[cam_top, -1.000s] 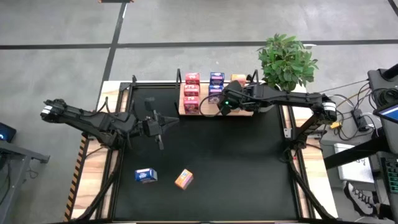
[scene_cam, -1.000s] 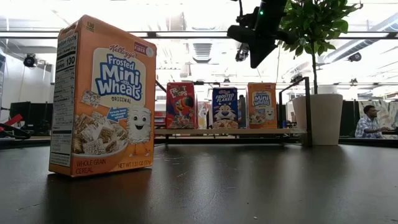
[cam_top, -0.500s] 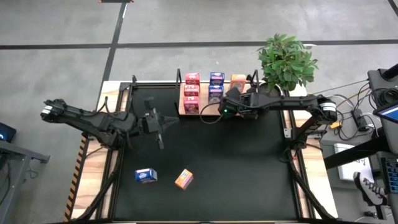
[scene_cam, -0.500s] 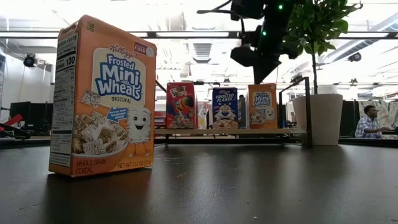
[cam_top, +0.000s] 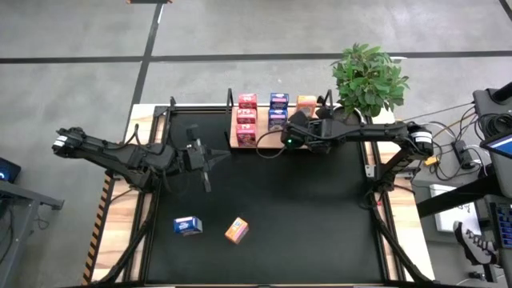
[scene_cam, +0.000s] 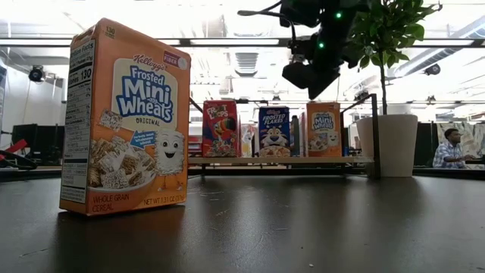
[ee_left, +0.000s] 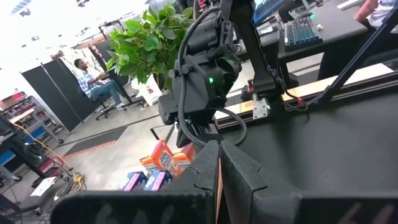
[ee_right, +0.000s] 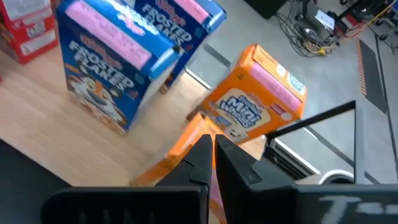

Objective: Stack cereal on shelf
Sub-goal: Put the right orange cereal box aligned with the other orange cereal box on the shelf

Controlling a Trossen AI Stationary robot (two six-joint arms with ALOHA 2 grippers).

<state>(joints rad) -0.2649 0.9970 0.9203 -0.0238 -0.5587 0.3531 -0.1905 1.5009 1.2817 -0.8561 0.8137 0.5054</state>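
Observation:
The shelf (cam_top: 237, 144) lies at the table's far middle, with red (cam_top: 246, 118), blue (cam_top: 278, 107) and orange (cam_top: 306, 102) cereal boxes standing upright on it. My right gripper (ee_right: 211, 140) is shut. It hangs over the shelf's right part, just above the nearer orange box (ee_right: 174, 155), with another orange box (ee_right: 261, 93) behind that. My left gripper (cam_top: 224, 153) is shut on nothing and hovers over the table's left middle. A blue box (cam_top: 187, 226) lies on the table near its front edge. An orange box (scene_cam: 125, 117) stands upright beside it. My right gripper's shut fingertips (ee_right: 202, 149) are at the upper edge of the nearer orange box (ee_right: 186, 134). They come slanting down from the table's near side. I cannot tell whether they touch it; the fingers themselves hide the spot.
A potted plant (cam_top: 368, 76) stands just right of the shelf, with its white pot (scene_cam: 398, 144) beside a black upright of the shelf frame (scene_cam: 373, 129). A person (scene_cam: 451, 148) sits in the room beyond. The black tabletop (cam_top: 304, 216) lies bare between the shelf and the two loose boxes.
My right gripper has come down toward the shelf's orange boxes, rolling and tipping as it went, and has stayed shut. The front orange box on the shelf has shifted a little toward the table's right edge. My left gripper has rolled slightly in place.

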